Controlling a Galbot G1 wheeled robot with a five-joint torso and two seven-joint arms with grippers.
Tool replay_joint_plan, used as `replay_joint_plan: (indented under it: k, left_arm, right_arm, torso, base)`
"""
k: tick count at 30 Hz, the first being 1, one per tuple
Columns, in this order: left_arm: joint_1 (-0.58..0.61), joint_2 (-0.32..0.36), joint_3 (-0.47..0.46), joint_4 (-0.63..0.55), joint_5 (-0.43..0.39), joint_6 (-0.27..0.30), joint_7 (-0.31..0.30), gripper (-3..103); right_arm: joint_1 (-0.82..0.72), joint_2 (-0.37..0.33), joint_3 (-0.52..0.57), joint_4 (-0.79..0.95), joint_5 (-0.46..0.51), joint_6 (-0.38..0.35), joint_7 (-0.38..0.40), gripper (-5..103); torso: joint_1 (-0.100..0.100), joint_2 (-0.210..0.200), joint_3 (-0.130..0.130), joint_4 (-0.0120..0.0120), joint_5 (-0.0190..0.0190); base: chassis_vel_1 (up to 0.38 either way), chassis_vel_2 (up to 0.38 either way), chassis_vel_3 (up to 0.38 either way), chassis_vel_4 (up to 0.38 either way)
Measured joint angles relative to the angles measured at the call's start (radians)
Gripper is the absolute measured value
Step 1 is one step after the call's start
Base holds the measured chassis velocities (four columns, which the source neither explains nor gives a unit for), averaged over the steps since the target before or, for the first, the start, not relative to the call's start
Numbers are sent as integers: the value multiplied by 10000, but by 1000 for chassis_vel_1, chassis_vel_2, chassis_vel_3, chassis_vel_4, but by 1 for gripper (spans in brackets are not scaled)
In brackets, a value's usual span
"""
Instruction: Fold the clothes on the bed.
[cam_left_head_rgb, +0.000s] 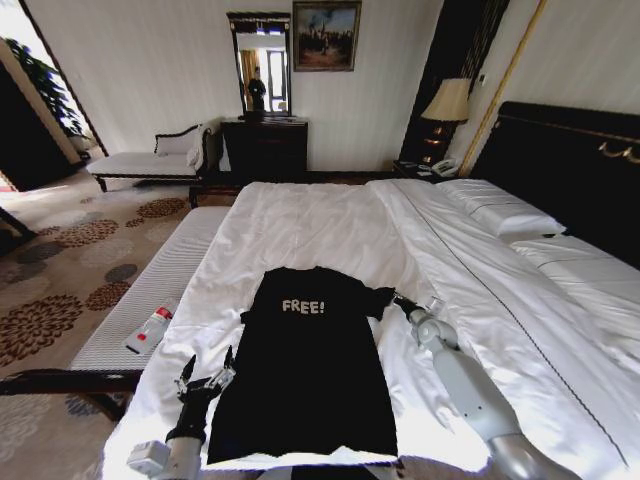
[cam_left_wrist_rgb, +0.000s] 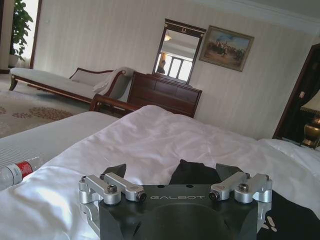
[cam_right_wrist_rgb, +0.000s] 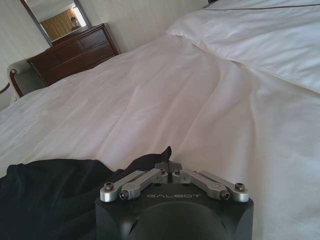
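From the head view, the black T-shirt lies flat on the white bed, "FREE!" lettering up. The left gripper stands spread wide just beside the shirt's left edge; the right gripper is at the right sleeve.

The left wrist view adds a bottle on the bench, and dark cloth beyond the open fingers.

The right wrist view shows fingers pinched together on the sleeve fabric.
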Motion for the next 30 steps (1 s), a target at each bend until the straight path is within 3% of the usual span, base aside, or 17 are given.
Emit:
replay_joint_plan:
  k: [16,30]
  left_arm:
    - [82,-71,-60,-6,-1,-82,9,100]
    - [77,-24,-201,63,-256,-138,18,100]
  right_arm:
    - [-545,147,-1074,2386,-2036,306,-286,0]
    - [-689,609,-2014,2881,-2523,207,-286,0]
  torso:
    - [1,0,0,0,-3]
    - [0,0,0,1,-2]
  base:
    - [0,0,0,0]
    - [0,0,0,0]
